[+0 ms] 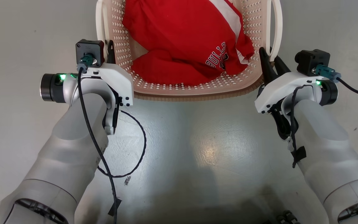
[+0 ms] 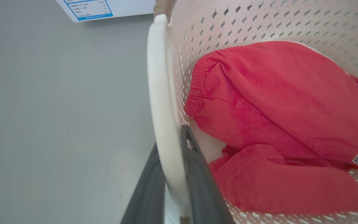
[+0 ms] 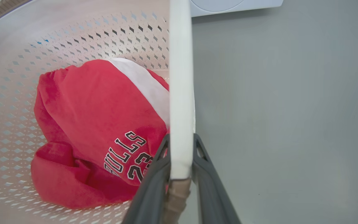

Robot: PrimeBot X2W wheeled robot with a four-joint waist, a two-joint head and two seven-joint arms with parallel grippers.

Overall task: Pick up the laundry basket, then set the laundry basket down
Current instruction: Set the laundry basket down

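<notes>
Laundry basket [image 1: 197,93], upper centre of the head view, carrying a red garment [image 1: 182,37]: left pincer [image 1: 108,51] clenched on left handle [image 1: 99,21], right pincer [image 1: 269,56] clenched on right handle [image 1: 279,28], the paired grips apparently meant to keep the load level.

A crumpled red garment [image 1: 179,31] with a white stripe and "BULLS 23" lettering sits at twelve o'clock, glossy grey floor [image 1: 197,140] spreading toward six, a white appliance [image 3: 235,4] beyond.
</notes>
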